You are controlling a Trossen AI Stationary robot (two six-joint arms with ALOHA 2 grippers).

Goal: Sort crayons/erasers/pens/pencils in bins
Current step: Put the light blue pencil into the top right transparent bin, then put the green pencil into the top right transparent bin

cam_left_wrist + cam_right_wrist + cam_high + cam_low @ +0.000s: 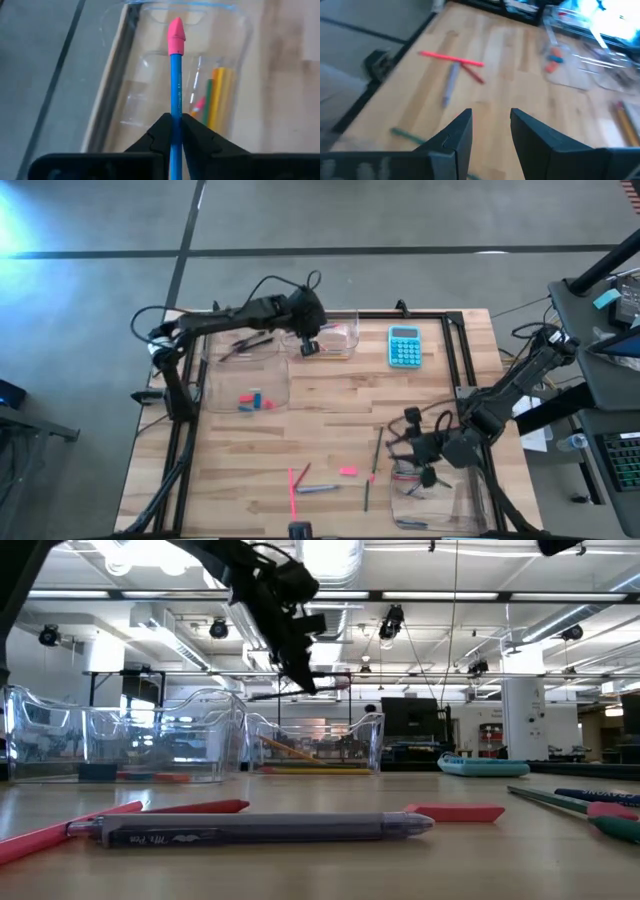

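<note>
Left gripper (172,125), upper centre of the high view, clamps a blue pencil (174,85), its long axis pointing into the bin (235,30) just beyond. Right gripper (491,131), lower right, hangs open, empty, nearer the loose sticks.

- The blue pencil with a pink cap eraser (175,95) runs off the left wrist picture's edge below the clamped left gripper (174,131).
- The clear plastic bin at the table's near right corner (472,510) is partly covered by the right arm.
- Its contents are too small to identify.
</note>
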